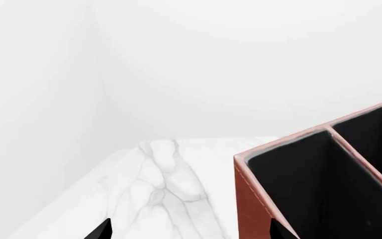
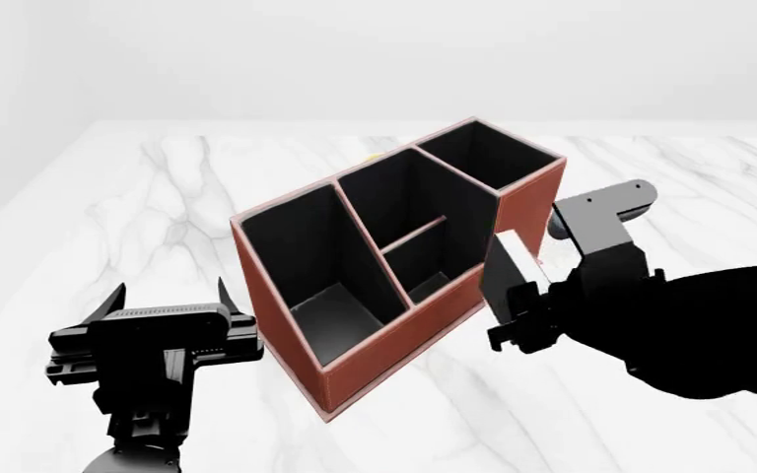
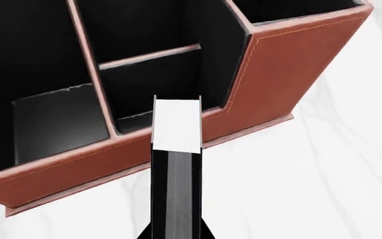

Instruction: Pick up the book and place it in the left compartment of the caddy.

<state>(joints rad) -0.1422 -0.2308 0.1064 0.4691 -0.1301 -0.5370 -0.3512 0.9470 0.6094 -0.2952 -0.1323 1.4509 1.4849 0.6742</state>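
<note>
The reddish-brown caddy (image 2: 352, 370) with a black interior stands mid-table. Its long left compartment (image 2: 312, 281) is at the low end, and nothing shows inside it. My right gripper (image 2: 516, 320) is shut on the small black book (image 2: 500, 271), holding it just outside the caddy's right front wall, near the split middle bays. In the right wrist view the book (image 3: 175, 189) sticks out from my gripper (image 3: 175, 234) with its white page edges toward the caddy (image 3: 277, 74). My left gripper (image 2: 169, 315) is open and empty beside the caddy's low end (image 1: 250, 199).
The white marble table (image 2: 642, 414) runs to a far edge against a plain white wall. In the left wrist view a table corner (image 1: 157, 149) shows beyond the caddy. A small yellow object (image 2: 372, 156) peeks out behind the caddy.
</note>
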